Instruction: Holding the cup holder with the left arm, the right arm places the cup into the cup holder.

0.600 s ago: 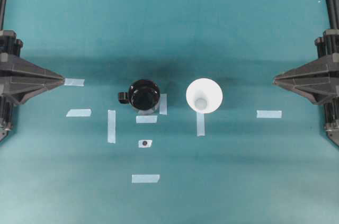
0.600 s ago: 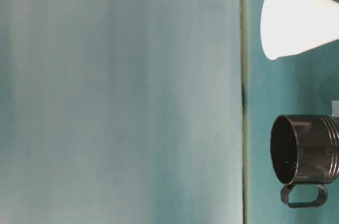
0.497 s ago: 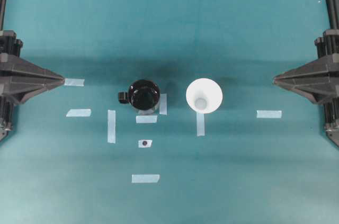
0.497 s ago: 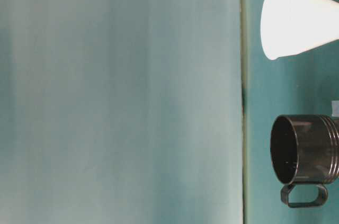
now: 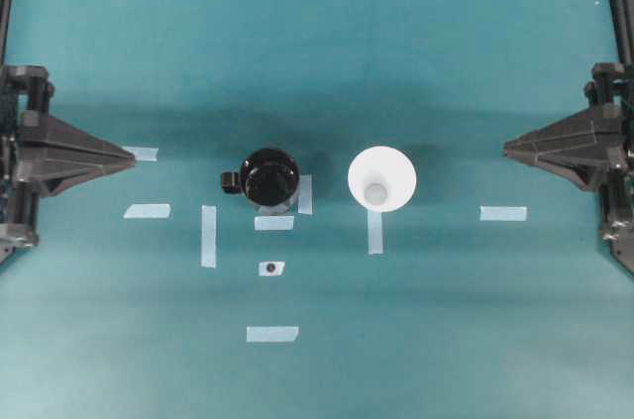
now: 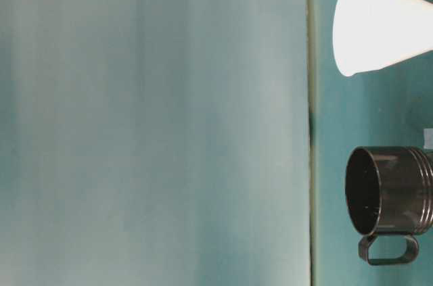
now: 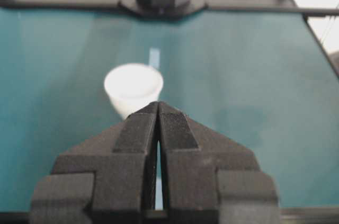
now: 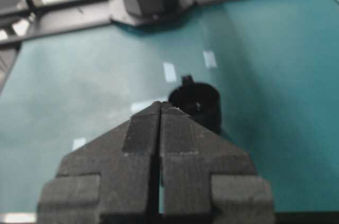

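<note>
The glossy black cup holder [image 5: 269,177] stands upright left of the table's middle, its stubby handle pointing left. To its right stands the white cup [image 5: 382,179], rim up. The table-level view shows both side-on: the cup [image 6: 379,26] and the cup holder [image 6: 392,191]. My left gripper [image 5: 131,157] is shut and empty at the left edge, well short of the holder. Its wrist view shows the shut tips [image 7: 159,105] with the cup [image 7: 132,83] beyond; the holder is hidden there. My right gripper [image 5: 507,150] is shut and empty at the right edge. Past its tips [image 8: 160,105] is the holder [image 8: 198,102].
Several pale blue tape strips lie on the teal table [image 5: 446,320], one [image 5: 272,334] near the front and one [image 5: 503,213] at the right. A small tape piece with a dark dot [image 5: 270,267] lies in front of the holder. Black frame posts stand at both side edges.
Both grippers have moved a little inward towards the table's middle, still shut. The cup and the cup holder have not moved.
</note>
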